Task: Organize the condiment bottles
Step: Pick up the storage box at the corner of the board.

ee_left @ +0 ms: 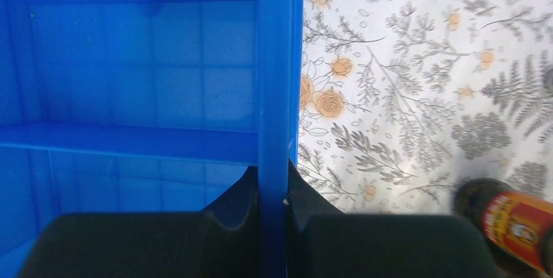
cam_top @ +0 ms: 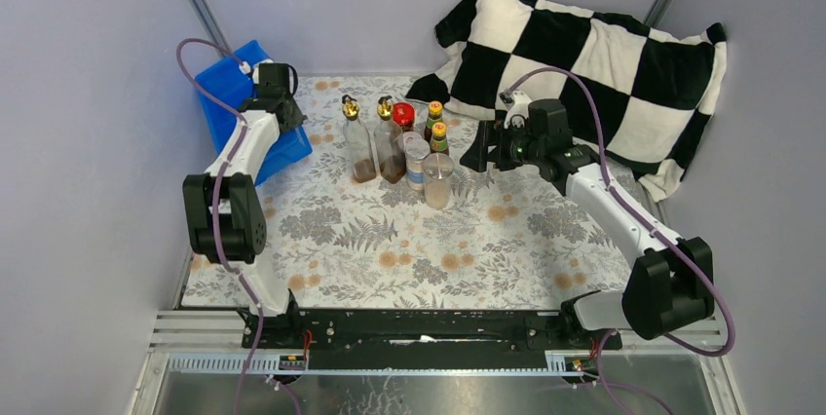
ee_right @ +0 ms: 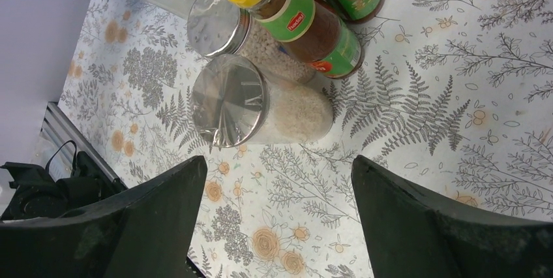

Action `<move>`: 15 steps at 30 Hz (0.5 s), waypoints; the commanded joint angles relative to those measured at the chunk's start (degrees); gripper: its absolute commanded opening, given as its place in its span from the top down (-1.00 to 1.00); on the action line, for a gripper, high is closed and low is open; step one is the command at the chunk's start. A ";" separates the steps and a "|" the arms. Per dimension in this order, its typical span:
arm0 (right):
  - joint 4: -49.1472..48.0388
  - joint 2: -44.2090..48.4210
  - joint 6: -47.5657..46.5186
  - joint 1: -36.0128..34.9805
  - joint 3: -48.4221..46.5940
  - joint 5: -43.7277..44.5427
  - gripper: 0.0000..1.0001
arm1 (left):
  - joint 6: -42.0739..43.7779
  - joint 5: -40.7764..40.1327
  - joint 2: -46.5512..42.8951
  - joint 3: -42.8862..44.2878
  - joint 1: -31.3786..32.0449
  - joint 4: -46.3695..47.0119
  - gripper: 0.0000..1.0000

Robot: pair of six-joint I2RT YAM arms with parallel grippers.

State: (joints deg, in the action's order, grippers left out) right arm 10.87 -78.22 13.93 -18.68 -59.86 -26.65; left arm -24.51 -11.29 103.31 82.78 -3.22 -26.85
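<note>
The left gripper [ee_left: 274, 207] is closed on the upright side wall of the blue divided plastic tray [ee_left: 274, 62], one finger on each face. This grip probably serves to drag or steady the tray, whose visible compartments hold no bottles. The small clear and dark condiment bottles [cam_top: 401, 142] stand clustered mid-table on the floral tablecloth [cam_top: 390, 240], apart from the tray. All are upright, long axes vertical, caps and spouts upward. The right gripper [ee_right: 279, 167] hangs beside the nearest clear silver-lidded shaker [ee_right: 228, 102], jaws spread wide and empty, apparently set to admit its body.
</note>
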 commanded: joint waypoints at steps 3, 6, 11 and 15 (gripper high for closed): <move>-0.34 4.12 1.24 0.05 0.35 -1.36 -0.77 | -1.57 -9.01 -9.43 2.56 2.17 -1.91 1.00; 0.38 5.26 1.36 0.11 0.27 -1.28 -0.76 | -1.06 -10.44 -12.83 4.21 3.58 -4.21 1.00; 3.46 7.06 0.14 0.09 -1.21 0.67 -0.76 | -0.09 -12.25 -21.18 8.01 8.47 -8.34 1.00; 5.33 8.78 -0.14 0.13 -2.83 1.37 -0.76 | 1.37 -12.97 -24.77 16.23 16.22 -14.47 1.00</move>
State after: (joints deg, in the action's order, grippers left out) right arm 13.74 -72.34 14.39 -18.68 -59.40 -26.09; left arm -26.20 -20.03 83.94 89.86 6.68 -40.29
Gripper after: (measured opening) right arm 0.884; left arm 0.140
